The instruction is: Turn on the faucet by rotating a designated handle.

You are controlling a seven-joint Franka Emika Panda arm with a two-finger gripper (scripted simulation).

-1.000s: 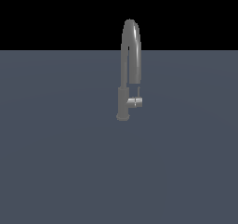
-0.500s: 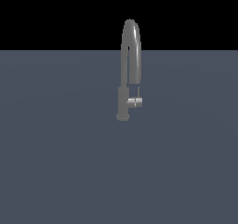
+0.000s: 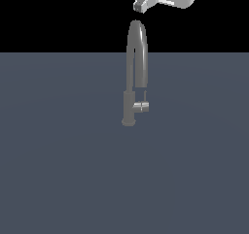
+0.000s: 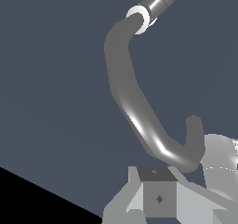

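Centrally placed on the flat slate-grey desk (image 3: 58,170), per the exterior view: one faucet (image 3: 135,58), dark-grey metal, gooseneck form. A thicker cylindrical column stands upright on the desk surface; from it rises a slim inverted-U spout, whose open end hangs down on the exterior view's right of the column, stopping just above the handle.

Handle (image 3: 142,107): small shiny silver stub with a thin lever standing upward from it. It projects sideways from the column toward the exterior view's right, low on the column, near the base.

Hand (image 3: 144,3): white and grey, seen at the top edge of the exterior view, directly above the crown of the spout and clear of it, with a dark gap between. It touches nothing and holds nothing. Only part of it is in frame; whether its jaws stand apart or together cannot be told from either view.

Wrist view: the faucet (image 4: 135,107) curves across the frame, with a bright highlight along the bend of the tube. Grey parts of the hand's body fill the lower edge of that picture, close to the bend but not in contact.
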